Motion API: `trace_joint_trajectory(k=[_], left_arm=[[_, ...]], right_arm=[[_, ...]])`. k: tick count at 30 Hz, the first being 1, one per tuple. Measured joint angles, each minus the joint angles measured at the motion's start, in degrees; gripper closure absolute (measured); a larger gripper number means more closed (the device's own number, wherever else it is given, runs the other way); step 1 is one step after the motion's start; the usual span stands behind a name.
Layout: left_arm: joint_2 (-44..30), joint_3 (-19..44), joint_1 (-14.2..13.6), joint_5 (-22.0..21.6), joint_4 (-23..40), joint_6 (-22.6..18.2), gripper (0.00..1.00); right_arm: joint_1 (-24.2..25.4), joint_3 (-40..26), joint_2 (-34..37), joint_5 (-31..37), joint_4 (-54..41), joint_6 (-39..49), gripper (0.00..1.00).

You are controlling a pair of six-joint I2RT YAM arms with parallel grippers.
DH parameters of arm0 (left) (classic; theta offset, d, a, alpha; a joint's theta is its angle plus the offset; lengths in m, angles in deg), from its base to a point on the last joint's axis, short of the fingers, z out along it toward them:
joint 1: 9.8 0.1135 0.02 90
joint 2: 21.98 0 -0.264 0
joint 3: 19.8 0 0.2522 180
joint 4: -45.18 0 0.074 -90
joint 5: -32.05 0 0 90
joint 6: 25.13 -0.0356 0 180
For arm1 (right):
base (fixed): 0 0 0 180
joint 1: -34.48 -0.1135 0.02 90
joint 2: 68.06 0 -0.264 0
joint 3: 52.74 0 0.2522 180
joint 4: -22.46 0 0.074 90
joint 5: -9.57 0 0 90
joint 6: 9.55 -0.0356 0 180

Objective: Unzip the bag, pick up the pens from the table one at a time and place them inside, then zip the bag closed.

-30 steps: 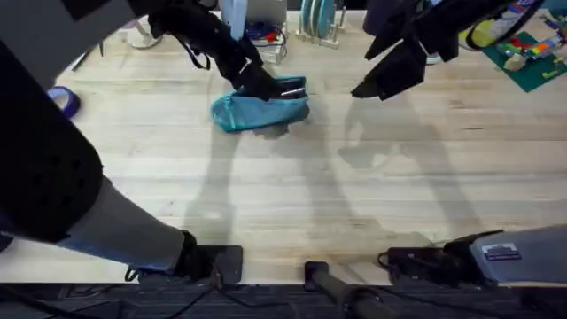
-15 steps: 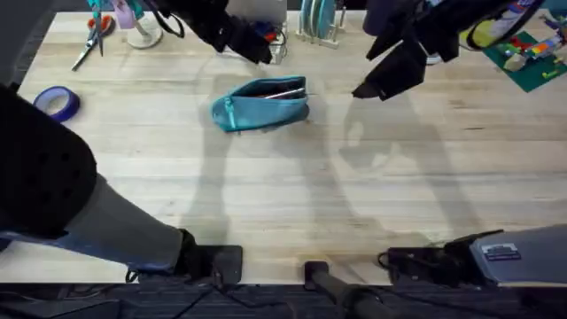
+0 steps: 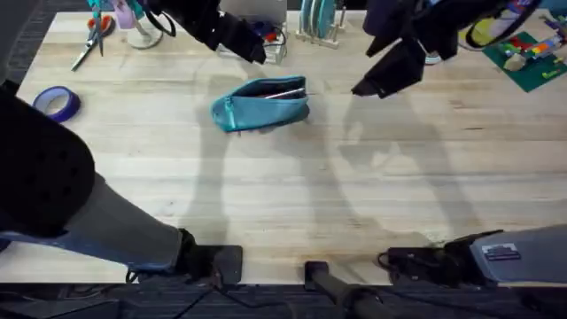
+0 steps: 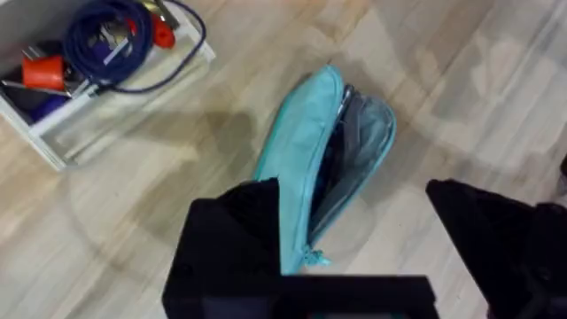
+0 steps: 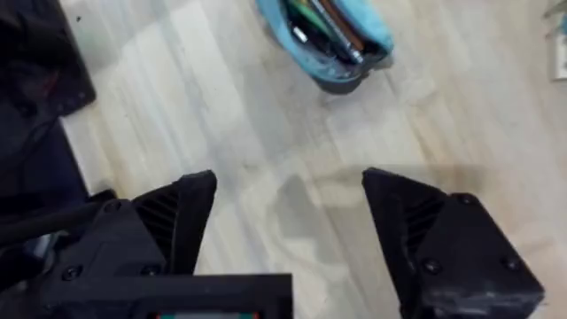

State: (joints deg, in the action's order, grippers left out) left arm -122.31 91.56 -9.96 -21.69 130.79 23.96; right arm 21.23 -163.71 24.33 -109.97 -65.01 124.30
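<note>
The teal-blue bag [image 3: 260,104] lies on the table [image 3: 292,186] at mid-back, unzipped, with a silvery pen [image 3: 283,92] showing in its mouth. From the left wrist the bag [image 4: 301,168] gapes open, its dark inside showing. In the right wrist view the bag [image 5: 328,44] holds several pens [image 5: 332,25]. My left gripper [image 3: 251,51] hangs above the table behind the bag, open and empty, its black fingers clear of the pouch. My right gripper [image 3: 376,81] hovers to the bag's right, open and empty, fingers [image 5: 434,230] spread wide over bare wood.
A purple tape roll [image 3: 58,102] lies at the left edge. Orange-handled scissors [image 3: 91,37] and a white tray [image 4: 97,62] of cables sit at the back left. A rack [image 3: 319,22] stands behind the bag, and a green plate of bricks [image 3: 530,55] at the back right.
My left gripper has lifted off the bag and drawn back toward the far edge, leaving the bag open on the table. The right gripper has barely moved.
</note>
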Motion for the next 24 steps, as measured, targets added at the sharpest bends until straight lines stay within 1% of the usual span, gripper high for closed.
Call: trace_joint_trajectory(k=[3, 6, 12, 15, 19, 23, 24], left_arm=[[0.0, 0.0, 0.1, -0.9, 1.1, 0.5, 0.008], [0.0, 0.0, 0.6, -1.6, 2.1, 2.5, 0.006], [1.1, 0.0, 3.6, -1.7, 4.9, 5.3, 0.004], [3.7, 0.0, 4.6, -1.9, 6.5, 5.8, 0.004], [9.0, 0.0, 4.7, -1.9, 8.7, 6.0, 0.004], [13.2, 0.1, 4.6, -2.4, 11.6, 5.9, 0.004], [14.8, 0.2, 4.7, -3.8, 13.7, 5.9, 0.004]], right_arm=[[0.0, 0.0, 0.0, 0.0, 1.5, 0.0, 0.004], [0.0, 0.0, 0.0, 0.0, 1.7, 0.0, 0.004], [0.0, 0.0, 0.0, 0.0, 1.7, 0.0, 0.004], [0.0, 0.0, 0.0, 0.0, 1.7, 0.0, 0.004], [0.0, 0.0, 0.0, 0.0, 1.7, -0.6, 0.004], [0.0, 0.0, 0.0, 0.0, 1.8, -5.0, 0.004], [0.0, 0.0, 0.0, 0.0, 1.8, -7.2, 0.004]])
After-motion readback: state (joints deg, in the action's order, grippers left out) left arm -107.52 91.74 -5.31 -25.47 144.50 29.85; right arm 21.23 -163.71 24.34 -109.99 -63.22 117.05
